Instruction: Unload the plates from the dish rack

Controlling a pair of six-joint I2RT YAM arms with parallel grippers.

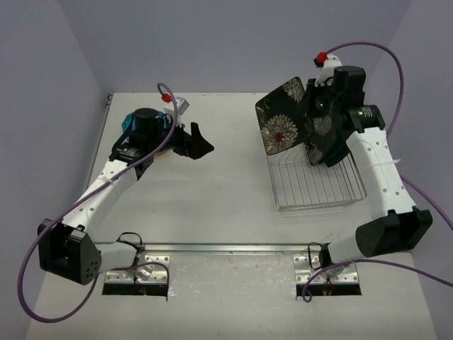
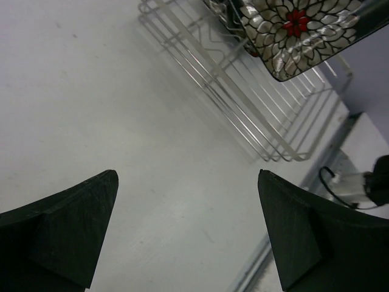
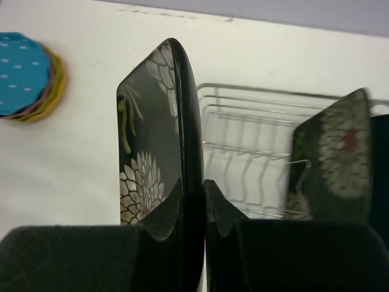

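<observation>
My right gripper (image 1: 308,106) (image 3: 193,194) is shut on the edge of a black floral plate (image 1: 282,117) (image 3: 152,140), holding it upright above the left end of the dish rack (image 1: 318,183) (image 3: 243,137). A second black floral plate (image 1: 323,133) (image 3: 334,158) stands in the rack behind it. A stack of round dotted plates, blue on top (image 1: 129,122) (image 3: 24,76), lies at the far left, partly hidden under my left wrist. My left gripper (image 1: 204,139) (image 2: 188,182) is open over bare table, right of that stack. The left wrist view shows the rack (image 2: 255,103) and a floral plate (image 2: 298,27).
The right arm's forearm (image 1: 379,170) crosses over the rack's right side. Metal mounting plates (image 1: 226,249) run along the near edge by the arm bases. The table's far edge (image 1: 212,93) meets the purple back wall.
</observation>
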